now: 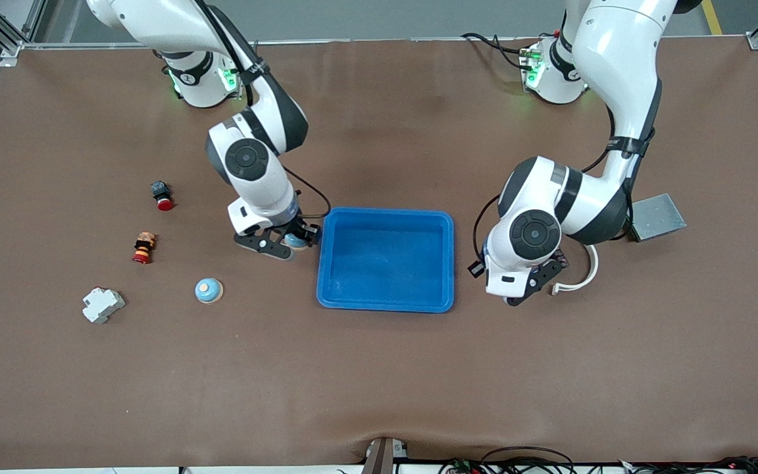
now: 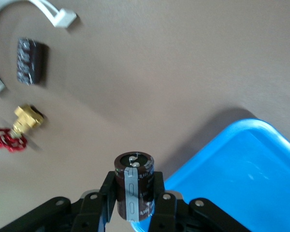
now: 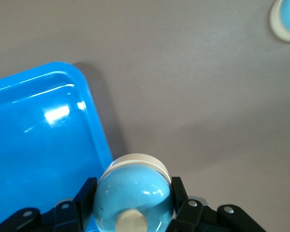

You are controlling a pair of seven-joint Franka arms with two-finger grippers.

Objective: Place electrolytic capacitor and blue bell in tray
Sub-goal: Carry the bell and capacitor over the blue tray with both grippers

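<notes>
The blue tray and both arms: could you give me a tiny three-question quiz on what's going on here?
1. True or false: the blue tray already holds a part.
2. What does the left gripper hold?
A. brass valve
B. electrolytic capacitor
C. cable tie
3. How many blue bells are visible, counting the blue bell in the right gripper?

Key: 1 false, nothing lies in it. 2 B. 3 two; the second bell sits on the table.
</notes>
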